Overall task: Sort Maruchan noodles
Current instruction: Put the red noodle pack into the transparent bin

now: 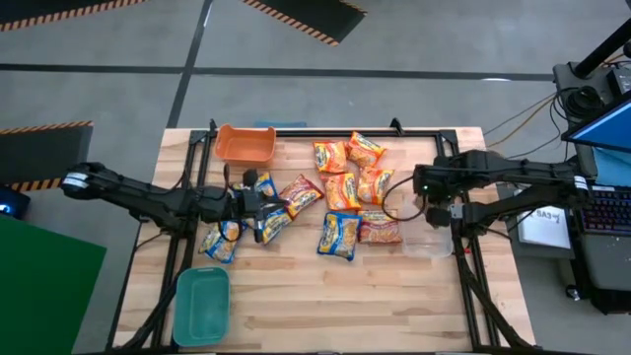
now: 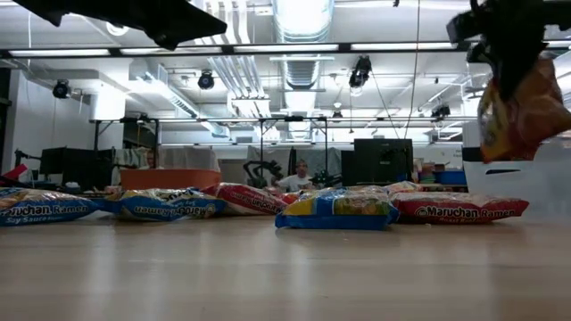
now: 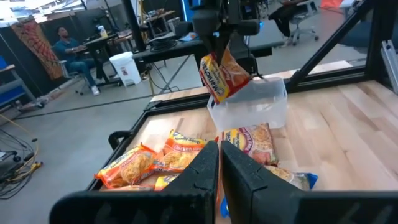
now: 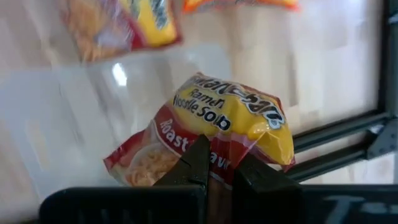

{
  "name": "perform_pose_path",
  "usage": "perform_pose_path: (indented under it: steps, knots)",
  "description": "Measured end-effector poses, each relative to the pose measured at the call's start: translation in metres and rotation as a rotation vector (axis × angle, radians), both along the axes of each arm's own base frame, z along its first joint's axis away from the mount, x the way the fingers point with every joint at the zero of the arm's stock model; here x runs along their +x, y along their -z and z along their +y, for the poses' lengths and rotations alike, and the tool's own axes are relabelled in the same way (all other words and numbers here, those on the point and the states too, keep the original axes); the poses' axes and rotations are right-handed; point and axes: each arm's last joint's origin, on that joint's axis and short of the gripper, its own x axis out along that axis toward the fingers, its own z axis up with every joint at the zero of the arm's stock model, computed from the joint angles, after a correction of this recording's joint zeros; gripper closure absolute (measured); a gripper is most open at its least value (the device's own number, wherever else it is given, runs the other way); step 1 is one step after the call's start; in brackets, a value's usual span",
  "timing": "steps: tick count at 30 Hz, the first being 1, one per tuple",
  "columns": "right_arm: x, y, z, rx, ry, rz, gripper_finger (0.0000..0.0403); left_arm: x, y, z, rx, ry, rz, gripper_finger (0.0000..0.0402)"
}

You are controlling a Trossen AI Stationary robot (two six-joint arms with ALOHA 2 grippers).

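Evidently light, crinkly, slippery: right fingers (image 4: 219,167) clamped on red noodle packet's (image 4: 211,134) edge seam; left fingers (image 3: 219,163) together, empty.

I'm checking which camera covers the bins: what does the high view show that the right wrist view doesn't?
Only the high view: the orange bin, the teal bin, the left gripper and the loose packets on the table. Only the right wrist view: the print on the held packet. Both: the right gripper shut on that packet above the clear bin.
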Motion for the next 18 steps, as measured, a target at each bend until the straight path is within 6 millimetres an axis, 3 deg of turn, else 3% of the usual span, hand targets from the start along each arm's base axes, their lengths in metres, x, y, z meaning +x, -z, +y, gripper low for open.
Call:
perform_pose_path:
  steps: [7, 18]
  knots:
    - [0.002, 0.024, 0.0, 0.02, -0.094, 0.102, 0.039, 0.003, 0.004, 0.0, 0.005, 0.0, 0.019, 0.0402]
    - [0.015, 0.043, -0.001, -0.008, -0.275, 0.046, 0.039, 0.004, 0.005, 0.0, 0.011, -0.002, 0.025, 0.0402]
